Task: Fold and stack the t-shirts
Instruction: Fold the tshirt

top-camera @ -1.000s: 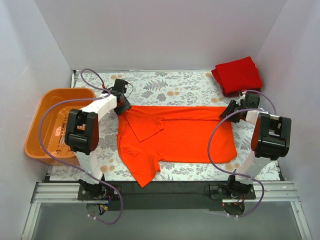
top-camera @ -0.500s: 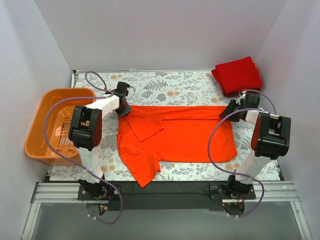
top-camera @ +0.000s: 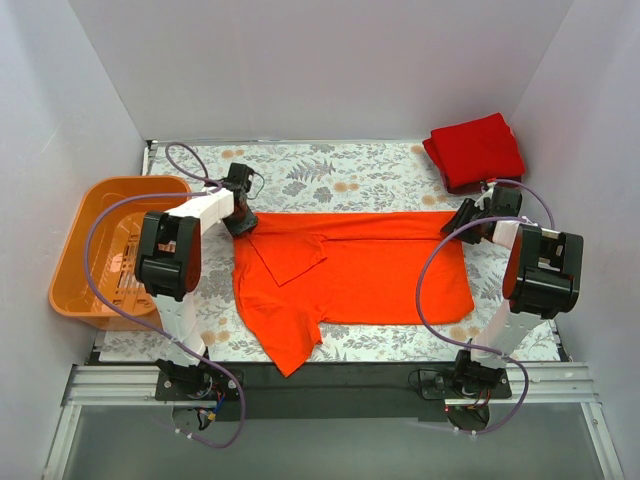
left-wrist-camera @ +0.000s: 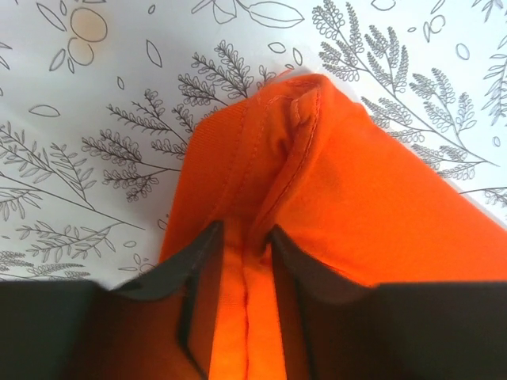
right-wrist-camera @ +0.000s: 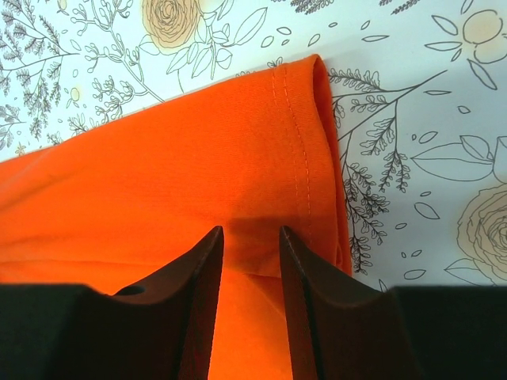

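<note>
The orange-red t-shirt is spread across the middle of the top view on the flower-print table. Its upper edge is pulled into a straight line, one sleeve is folded in over the chest, and a corner trails toward the lower left.

The left gripper sits at the shirt's upper left corner. In its wrist view the two dark fingers are apart on either side of a raised ridge of orange cloth along a seam.

The right gripper is at the upper right corner. Its wrist view shows the fingers apart near the stitched hem, with cloth lying flat between them.

In the upper right, the deeper red t-shirt lies folded, apart from the spread one. The orange basket rests at the left edge.
</note>
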You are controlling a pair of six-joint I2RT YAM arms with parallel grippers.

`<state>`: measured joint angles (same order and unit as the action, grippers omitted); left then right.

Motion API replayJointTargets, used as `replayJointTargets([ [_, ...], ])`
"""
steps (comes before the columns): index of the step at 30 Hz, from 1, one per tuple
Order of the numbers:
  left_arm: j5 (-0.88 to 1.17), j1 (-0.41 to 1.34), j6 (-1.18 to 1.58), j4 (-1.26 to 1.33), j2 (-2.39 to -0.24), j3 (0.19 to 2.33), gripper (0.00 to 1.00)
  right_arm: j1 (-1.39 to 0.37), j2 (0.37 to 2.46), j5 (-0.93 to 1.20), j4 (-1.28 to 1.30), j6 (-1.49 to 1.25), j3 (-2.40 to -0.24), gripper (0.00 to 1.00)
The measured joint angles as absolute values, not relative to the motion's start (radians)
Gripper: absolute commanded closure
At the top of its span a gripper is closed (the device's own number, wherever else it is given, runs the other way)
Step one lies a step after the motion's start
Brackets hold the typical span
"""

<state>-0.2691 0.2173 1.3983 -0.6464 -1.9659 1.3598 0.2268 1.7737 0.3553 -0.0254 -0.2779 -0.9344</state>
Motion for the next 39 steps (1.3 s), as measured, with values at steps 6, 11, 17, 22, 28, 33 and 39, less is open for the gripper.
replayJointTargets([
  [6,-0.260,0.216,1.381,-0.660,-1.942,1.368,0.43,0.215,1.752,0.348,0.010,-0.271,-0.935,0.56],
  [11,-0.242,0.221,1.365,-0.689,-1.864,1.379,0.33,0.157,1.674,0.342,0.056,-0.264,-0.939,0.56],
  [17,-0.233,0.282,1.364,-0.718,-1.726,1.381,0.39,-0.004,1.597,0.367,0.067,-0.255,-0.971,0.56],
  [22,-0.194,0.343,1.362,-0.686,-1.699,1.336,0.44,-0.106,1.601,0.373,0.073,-0.254,-0.978,0.56],
  [28,-0.175,0.342,1.361,-0.616,-1.819,1.325,0.44,-0.094,1.696,0.323,0.078,-0.231,-1.022,0.55],
  [33,-0.181,0.340,1.360,-0.595,-1.963,1.373,0.46,-0.075,1.802,0.288,0.077,-0.212,-1.056,0.55],
  [39,-0.192,0.314,1.366,-0.596,-2.030,1.443,0.47,-0.036,1.883,0.291,0.063,-0.203,-1.114,0.51],
])
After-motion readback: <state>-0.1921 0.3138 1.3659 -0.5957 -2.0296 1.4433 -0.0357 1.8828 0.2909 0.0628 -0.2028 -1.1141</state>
